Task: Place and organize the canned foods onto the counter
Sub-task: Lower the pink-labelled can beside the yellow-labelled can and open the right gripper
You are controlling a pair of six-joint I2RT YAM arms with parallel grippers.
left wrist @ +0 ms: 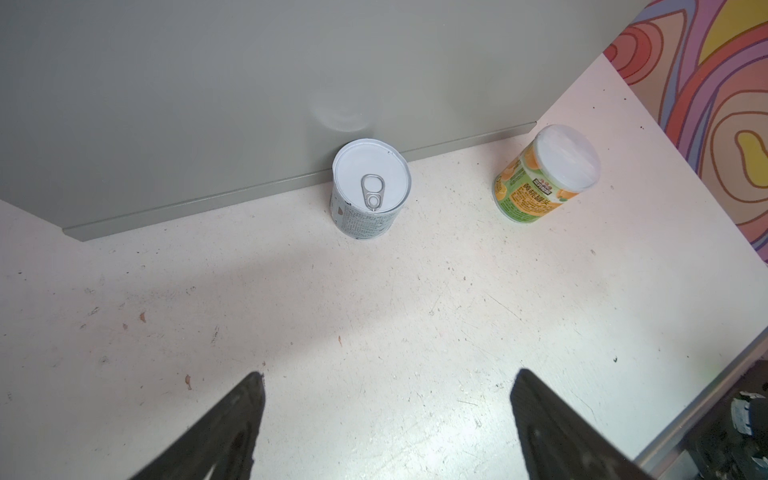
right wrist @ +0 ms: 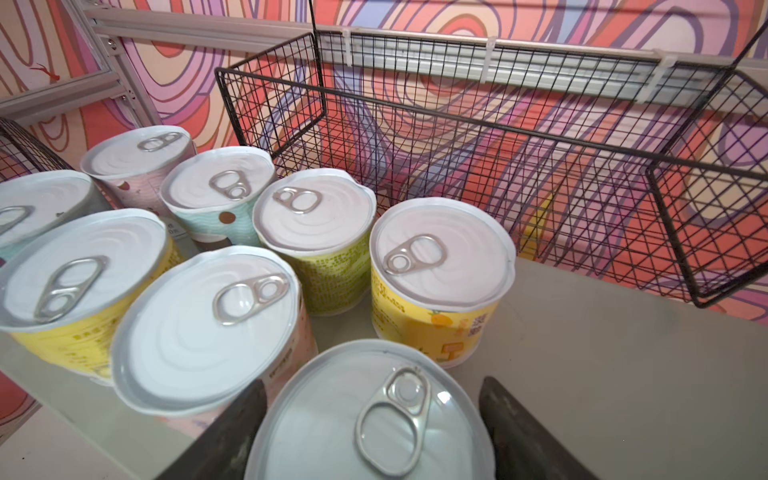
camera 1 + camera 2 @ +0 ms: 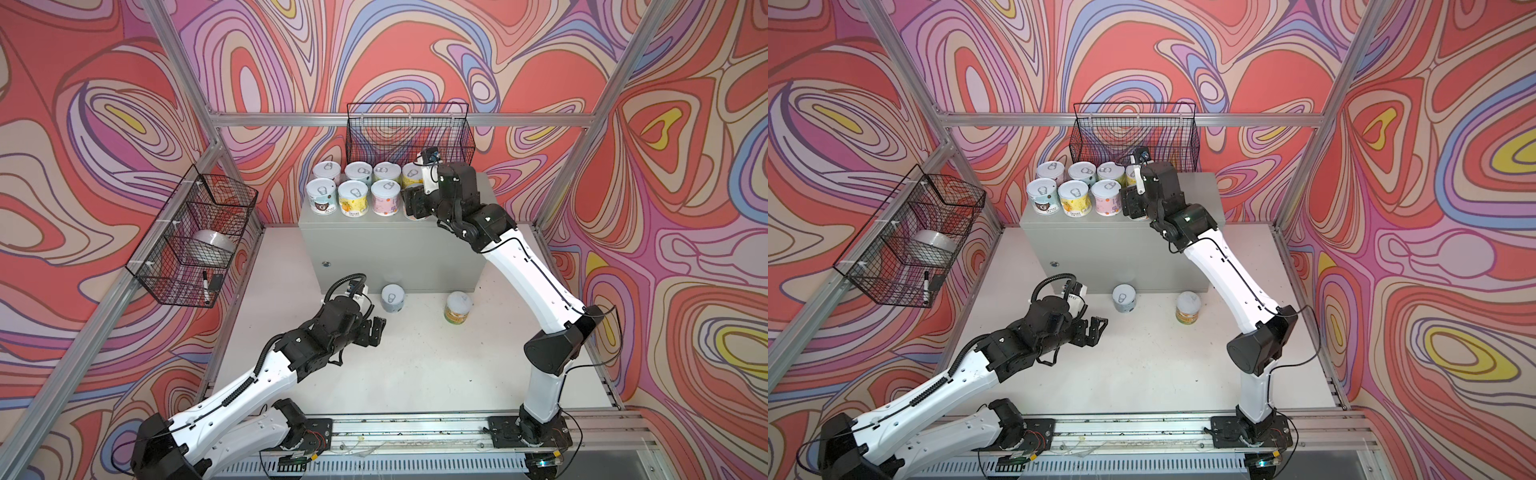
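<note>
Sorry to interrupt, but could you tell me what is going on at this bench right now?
A robot is stocking the grey counter. Its right end effector straddles a can at the front row's end, beside seven cans standing there; whether it grips is unclear. Its left end effector hangs open and empty above the white tabletop, facing a grey-white can and a green-orange can not yet lifted.

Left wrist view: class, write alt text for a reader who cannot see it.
Ahead of the open left gripper, a pull-tab can stands on the white tabletop at the foot of the grey counter; a green-orange capped can stands apart from it, near the counter's corner.
</note>
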